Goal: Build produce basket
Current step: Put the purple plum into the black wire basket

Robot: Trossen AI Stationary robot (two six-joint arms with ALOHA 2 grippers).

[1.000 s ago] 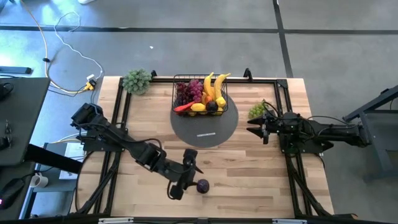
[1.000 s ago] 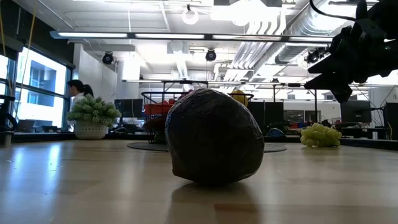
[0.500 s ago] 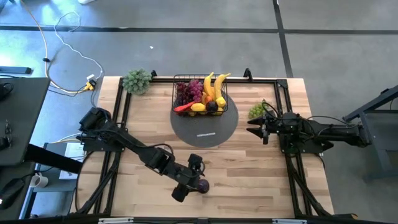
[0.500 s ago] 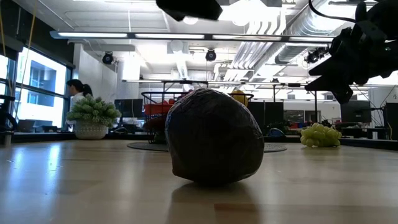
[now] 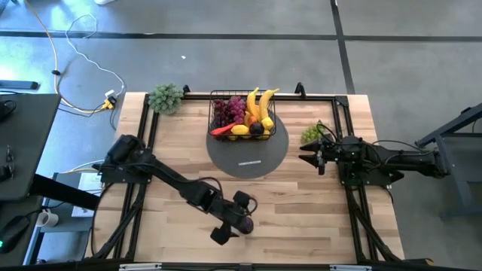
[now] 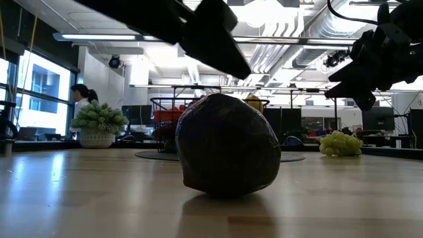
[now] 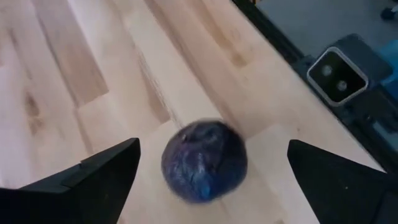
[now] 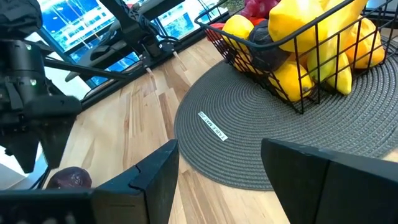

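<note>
A dark purple plum (image 7: 204, 162) rests on the wood near the table's front edge; the low view shows it close up (image 6: 227, 145). My left gripper (image 7: 212, 152) hangs open just above it, slanting down, with one finger on either side and neither touching. In the high view this gripper (image 5: 233, 218) partly covers the plum. The black wire basket (image 5: 215, 102) stands on a grey round mat at the far middle, holding bananas, red grapes, lemons and a red chilli. My right gripper (image 5: 305, 156) waits open at the right, empty.
Green grapes (image 5: 311, 134) lie on the table beside my right arm. A pale-green leafy bunch (image 5: 166, 98) sits at the far left corner. The grey mat (image 5: 248, 158) spreads in front of the basket. A small camera (image 7: 339, 73) sits at the near edge.
My left gripper has come down and moved a little toward the table's front edge, over the plum, tipping further downward. In the low view it has dropped into sight above the plum. The plum has kept still.
</note>
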